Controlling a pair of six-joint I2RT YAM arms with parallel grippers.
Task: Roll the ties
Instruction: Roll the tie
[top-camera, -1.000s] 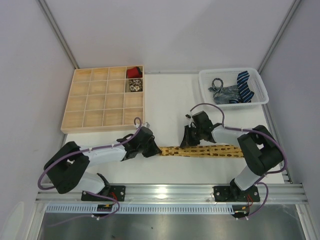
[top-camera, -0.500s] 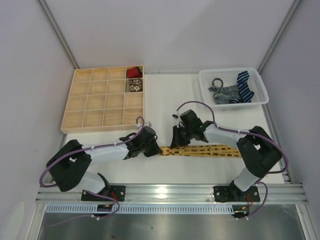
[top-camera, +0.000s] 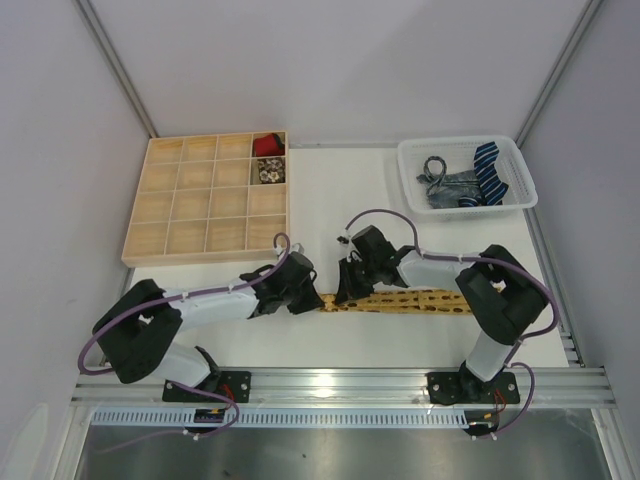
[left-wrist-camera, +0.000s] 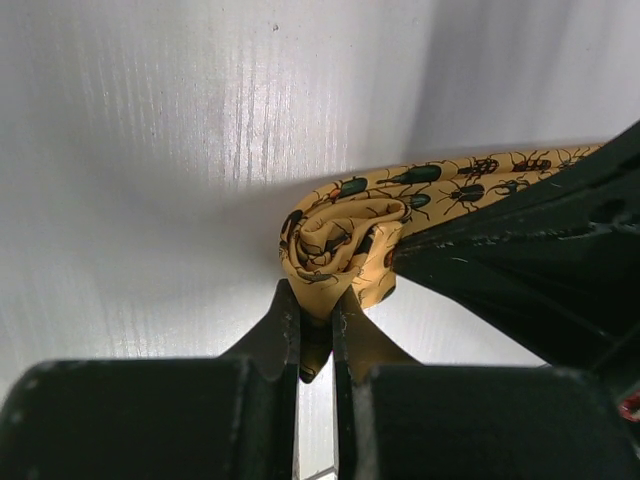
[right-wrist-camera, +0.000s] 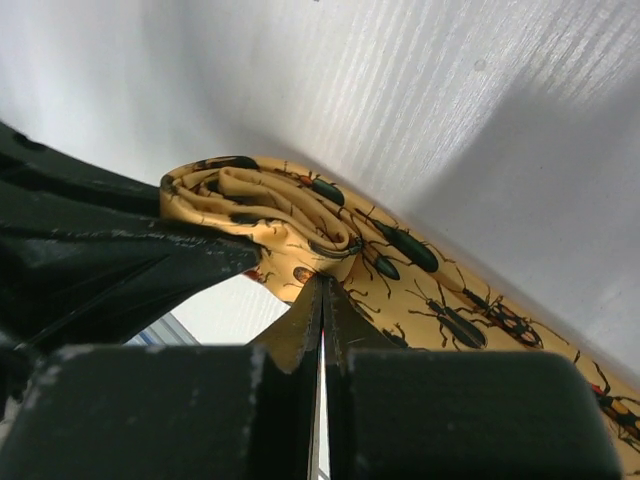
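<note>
A mustard-yellow tie (top-camera: 410, 301) printed with dark beetles lies flat across the near middle of the table, its left end wound into a small roll (left-wrist-camera: 340, 235). My left gripper (top-camera: 312, 298) is shut on that roll, pinching its lower fold (left-wrist-camera: 315, 300). My right gripper (top-camera: 346, 290) is right beside the roll on the other side. Its jaws are shut, and their tips (right-wrist-camera: 322, 285) press against the tie's fold (right-wrist-camera: 300, 215). The two grippers almost touch.
A wooden compartment tray (top-camera: 205, 205) stands at the back left and holds a rolled red tie (top-camera: 266, 146) and a rolled pale patterned tie (top-camera: 269, 171). A white basket (top-camera: 512, 195) at the back right holds a grey tie (top-camera: 445, 187) and a navy striped tie (top-camera: 490, 165).
My right gripper has moved left along the yellow tie, up to the left gripper. The left gripper has barely moved.
</note>
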